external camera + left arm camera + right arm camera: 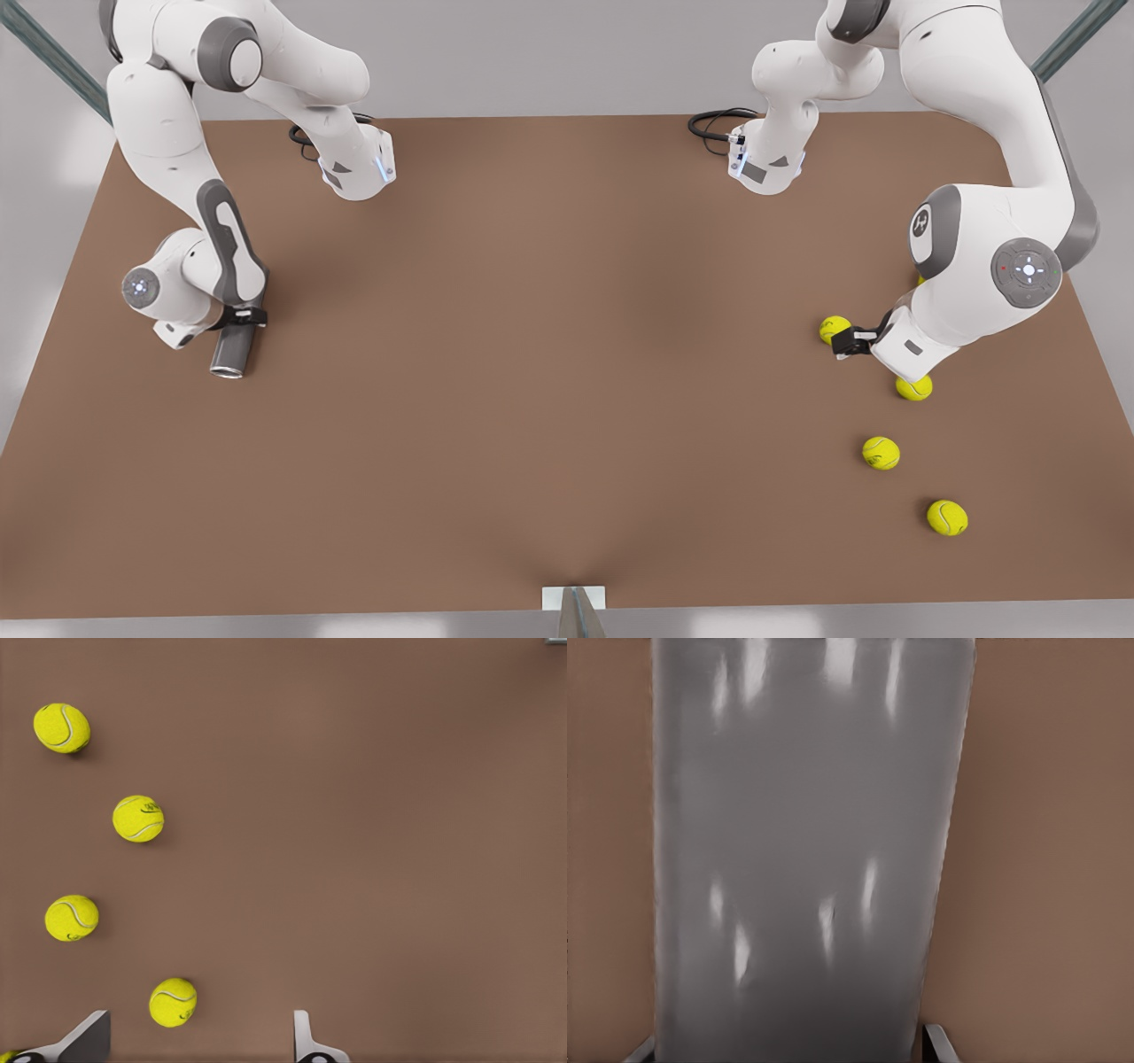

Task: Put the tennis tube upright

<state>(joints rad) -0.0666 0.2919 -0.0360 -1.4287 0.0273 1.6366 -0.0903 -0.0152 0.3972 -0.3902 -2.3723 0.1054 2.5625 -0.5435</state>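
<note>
Tennis tube (806, 859) clamped by right end effector (237, 317), left end effector (199, 1036) open.

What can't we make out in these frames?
- Front view: the upper end of the tennis tube is hidden under the right gripper and its wrist.
- Right wrist view: both tube ends are cut off by the picture's edges.
- Front view: one tennis ball sits almost wholly behind the left arm, near the left gripper.
- Whether the tube's lower rim touches the table: cannot tell.
</note>
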